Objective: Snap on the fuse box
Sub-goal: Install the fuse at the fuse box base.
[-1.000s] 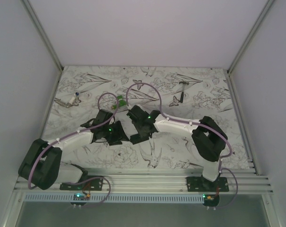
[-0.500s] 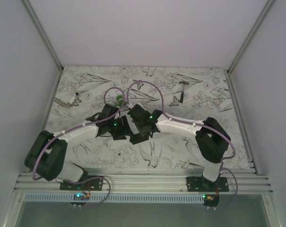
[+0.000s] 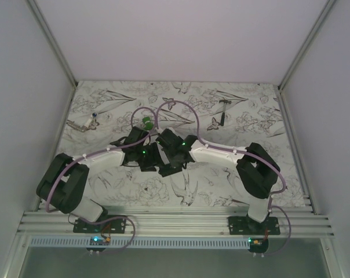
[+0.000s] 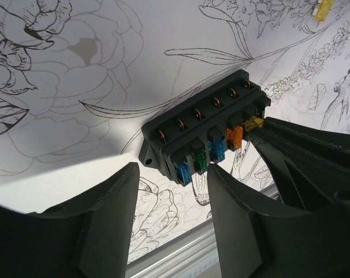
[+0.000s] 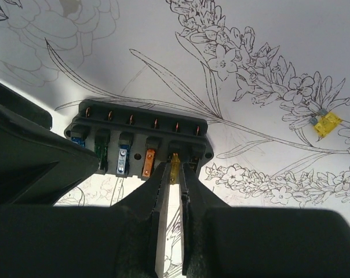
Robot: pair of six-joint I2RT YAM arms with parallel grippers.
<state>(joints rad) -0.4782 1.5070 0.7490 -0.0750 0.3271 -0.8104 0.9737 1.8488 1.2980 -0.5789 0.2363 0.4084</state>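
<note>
The fuse box (image 4: 204, 130) is a black oblong box lying on the patterned table, with blue, green and orange fuses in its slots. It also shows in the right wrist view (image 5: 140, 130). My right gripper (image 5: 174, 174) is shut on a small yellow fuse (image 5: 174, 165), whose tip is at a slot near the box's right end. My left gripper (image 4: 172, 194) is open, its fingers either side of the box's blue-fuse end and just short of it. In the top view both grippers (image 3: 147, 157) (image 3: 170, 155) meet mid-table and partly hide the box.
A loose yellow fuse (image 5: 327, 123) with a small blue piece beside it lies to the right of the box. In the top view a green piece (image 3: 146, 122) lies behind the grippers, a hammer-shaped tool (image 3: 223, 110) lies far right, and a small metal item (image 3: 85, 123) lies far left.
My left arm has swung in to the right, bringing its gripper closer to the right gripper. The right arm has barely moved.
</note>
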